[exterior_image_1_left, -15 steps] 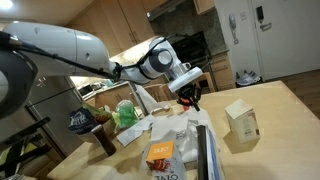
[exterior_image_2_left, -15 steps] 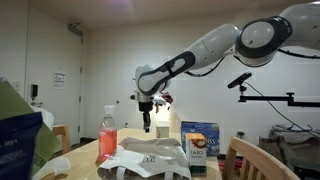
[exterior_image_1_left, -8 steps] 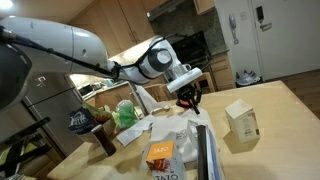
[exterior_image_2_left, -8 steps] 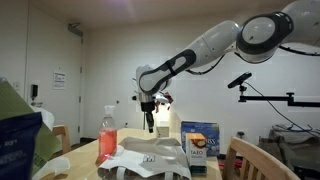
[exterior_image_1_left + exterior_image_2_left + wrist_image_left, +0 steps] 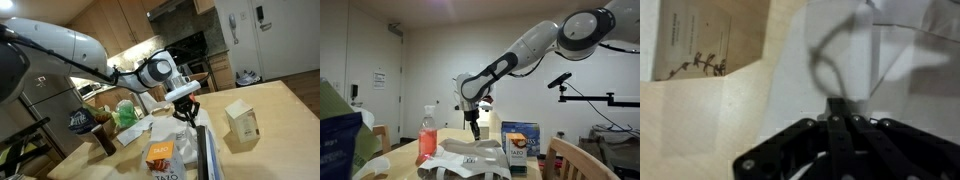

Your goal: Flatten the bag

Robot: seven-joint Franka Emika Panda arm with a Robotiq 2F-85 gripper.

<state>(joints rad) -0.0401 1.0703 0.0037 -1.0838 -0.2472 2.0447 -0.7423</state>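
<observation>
The bag (image 5: 168,130) is large, white and crinkled, and lies on the wooden table below my gripper; it also shows in an exterior view (image 5: 470,155). My gripper (image 5: 187,113) points straight down with its fingers shut together and empty, its tips just above the bag's top (image 5: 475,132). In the wrist view the shut fingers (image 5: 844,108) hover over the bag's white surface (image 5: 790,75), where they cast a shadow. I cannot tell whether the tips touch it.
A small green bag (image 5: 127,112) and a beige carton (image 5: 241,118) flank the bag. An orange box (image 5: 160,153) and a dark flat item (image 5: 205,150) lie in front. A red bottle (image 5: 427,131) and a blue box (image 5: 520,141) stand beside it.
My gripper has come down toward the bag and shifted slightly, still shut. The bag has not visibly changed shape.
</observation>
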